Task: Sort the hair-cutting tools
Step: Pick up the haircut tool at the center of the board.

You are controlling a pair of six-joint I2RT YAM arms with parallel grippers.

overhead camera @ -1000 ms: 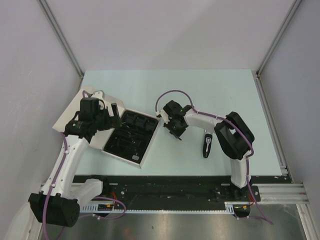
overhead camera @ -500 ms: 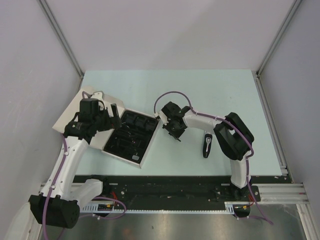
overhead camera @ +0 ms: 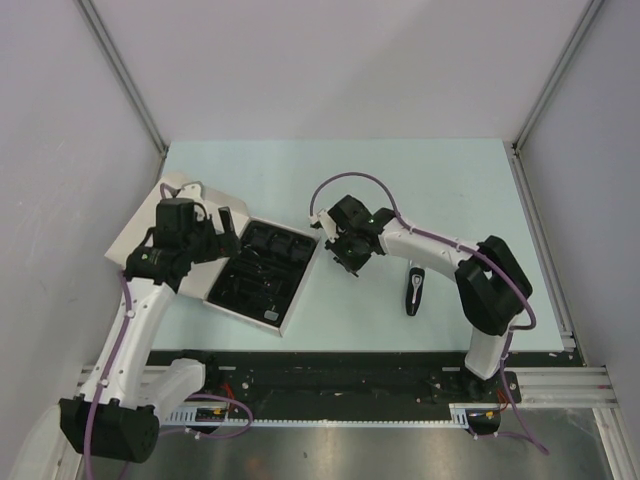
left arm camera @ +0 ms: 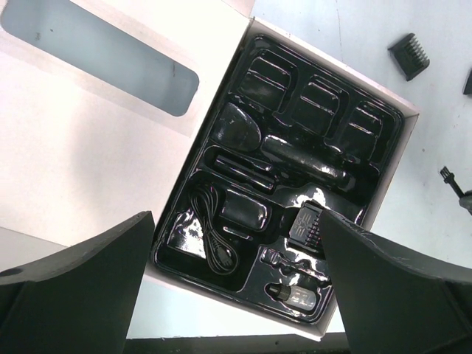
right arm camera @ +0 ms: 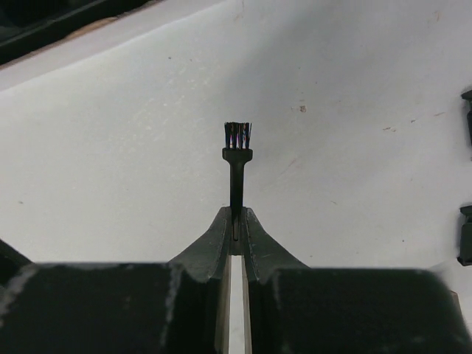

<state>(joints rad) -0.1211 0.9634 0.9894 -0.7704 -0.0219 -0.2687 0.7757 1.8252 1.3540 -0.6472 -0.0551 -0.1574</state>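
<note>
My right gripper [right arm camera: 236, 218] is shut on the handle of the tiny black brush [right arm camera: 237, 151], whose bristles point away over the pale table. In the top view that gripper [overhead camera: 350, 264] hangs just right of the white box's black tray [overhead camera: 295, 300]. The black-and-silver clipper [overhead camera: 414, 290] lies on the table further right. My left gripper [left arm camera: 236, 295] stands wide open above the tray [left arm camera: 243, 51], with nothing between its fingers. The coiled cable [left arm camera: 210, 232] and one comb guard [left arm camera: 308, 225] lie in the tray. Another comb guard [left arm camera: 408, 56] sits on the table.
The box's white lid [left arm camera: 88, 140] with a cut-out window lies open to the left of the tray. A small bottle [left arm camera: 296, 296] rests in the tray's near corner. Two dark pieces [right arm camera: 465, 236] show at the right edge of the right wrist view.
The right gripper's jaws have closed on the brush, and the right arm's elbow has swung out to the right. The left arm has barely moved.
</note>
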